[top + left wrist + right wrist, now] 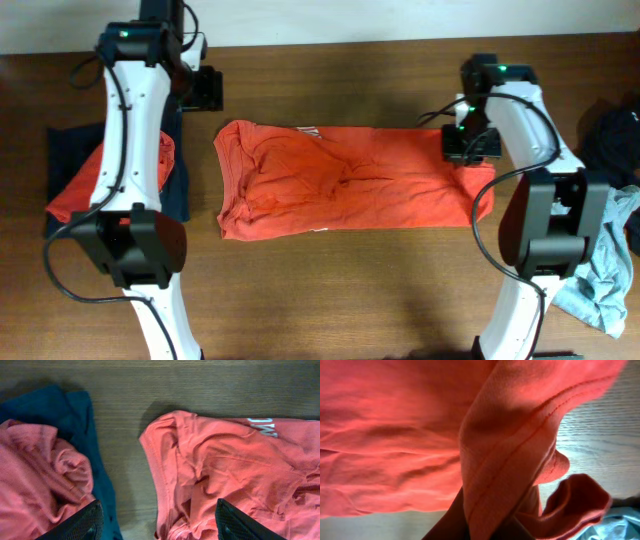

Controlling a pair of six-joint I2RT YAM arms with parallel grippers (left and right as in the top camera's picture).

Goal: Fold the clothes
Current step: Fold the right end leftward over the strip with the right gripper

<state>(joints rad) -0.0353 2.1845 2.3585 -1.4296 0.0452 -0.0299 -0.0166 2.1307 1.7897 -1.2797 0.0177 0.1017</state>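
Note:
The red-orange T-shirt point(340, 180) lies spread across the middle of the table, folded lengthwise, with a bit of white print point(262, 425) at its far edge. My right gripper point(470, 145) is shut on the shirt's right end. In the right wrist view a hemmed fold of the red-orange T-shirt point(520, 435) runs down between the dark fingers point(447, 525) and hides most of them. My left gripper point(160, 525) hangs open and holds nothing. It sits above the shirt's left edge point(165, 470), near the table's far side point(205, 90).
At the left lies a navy garment point(178, 185) with a crumpled red-orange one point(75, 190) on top; both show in the left wrist view point(75, 415) point(40, 470). A black garment point(615, 135) and a grey-blue one point(610, 270) lie at the right edge.

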